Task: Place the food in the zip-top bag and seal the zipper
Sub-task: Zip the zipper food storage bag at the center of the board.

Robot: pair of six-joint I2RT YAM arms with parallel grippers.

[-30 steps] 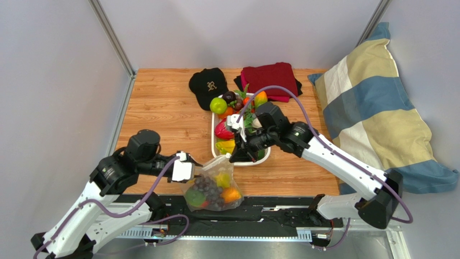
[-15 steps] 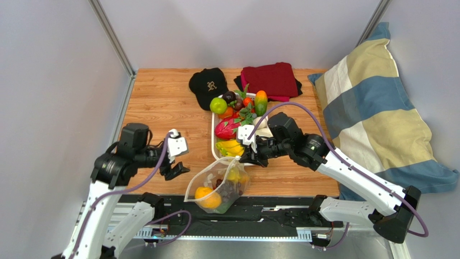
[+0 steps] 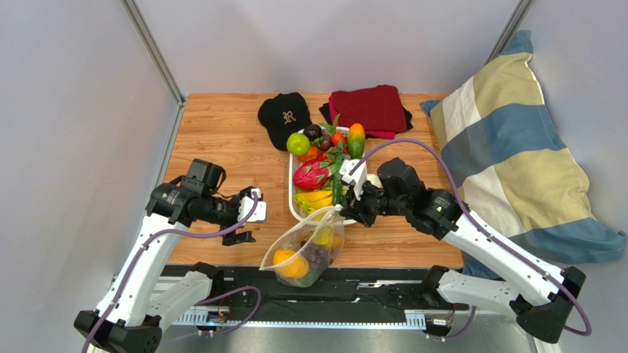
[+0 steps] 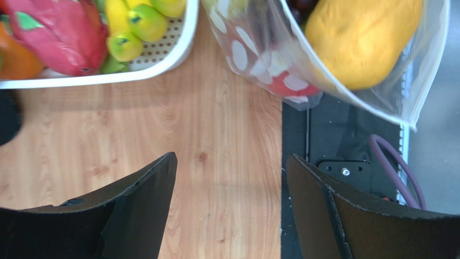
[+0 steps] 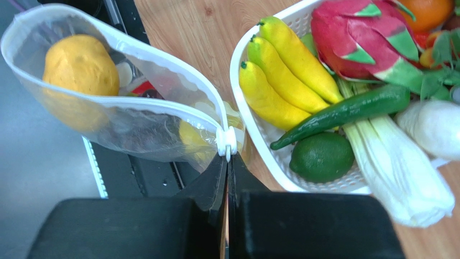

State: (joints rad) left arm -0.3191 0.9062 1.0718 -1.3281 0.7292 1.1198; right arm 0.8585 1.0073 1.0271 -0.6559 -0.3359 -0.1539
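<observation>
Letter R in gold on black cap [image 3: 284, 121]; left gripper [image 4: 229, 162] agape, right gripper [image 5: 227, 161] tight on zip-top bag [image 5: 135, 121].

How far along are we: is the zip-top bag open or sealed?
Open: on the zip-top bag the zipper edges bow wide apart, orange fruit inside.

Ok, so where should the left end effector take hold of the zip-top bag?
Pinch the zip-top bag at the free end of its zipper, opposite the corner the shut right end effector holds. Approach from the left arm's side, where the open left end effector hovers. That end sags unsupported and the mouth gapes.
</observation>
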